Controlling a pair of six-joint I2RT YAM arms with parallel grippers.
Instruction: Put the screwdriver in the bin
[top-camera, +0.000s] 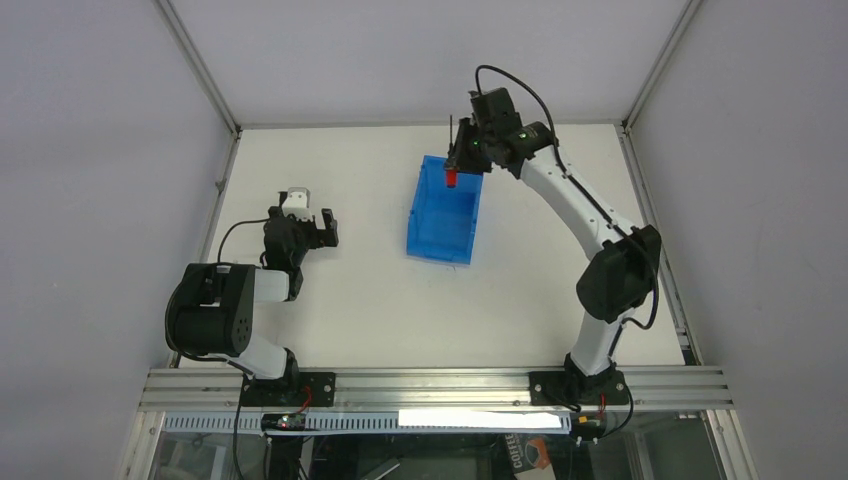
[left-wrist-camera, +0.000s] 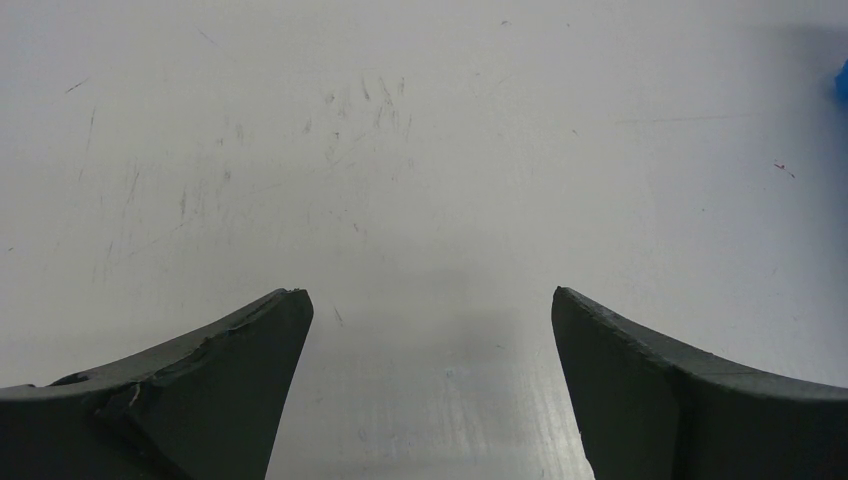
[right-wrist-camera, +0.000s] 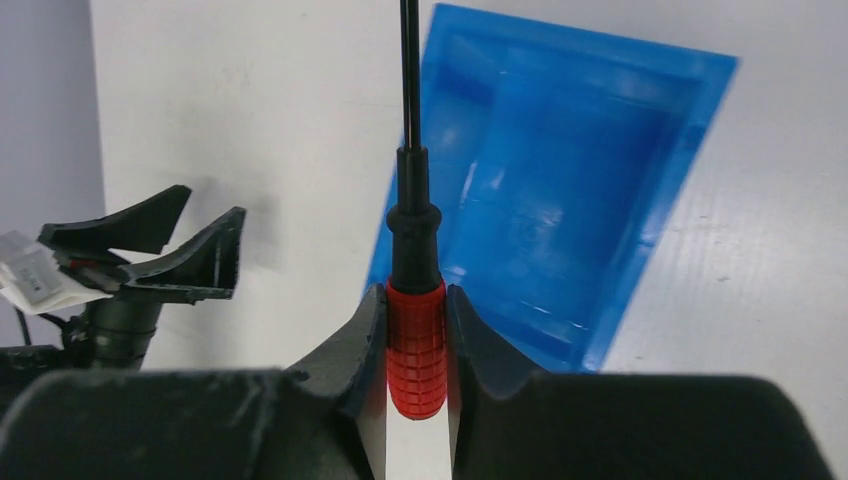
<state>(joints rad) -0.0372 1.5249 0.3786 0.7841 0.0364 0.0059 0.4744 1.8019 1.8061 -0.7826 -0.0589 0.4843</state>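
Right hand (right-wrist-camera: 415, 300) clamps the screwdriver (right-wrist-camera: 413, 235) by the far rim of the bin (right-wrist-camera: 655, 200) — released here, it could clip the wall and bounce onto the worktop (top-camera: 350, 290). Left hand (left-wrist-camera: 430, 300) gapes.

Right hand (right-wrist-camera: 415, 300) pinched tight (left hand (left-wrist-camera: 430, 300) splayed)

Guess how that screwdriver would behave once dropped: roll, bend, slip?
The screwdriver probably rolls: its handle looks round. Likely stiff: the thin shaft runs straight. Its knurled grip probably resists slipping in the right gripper.
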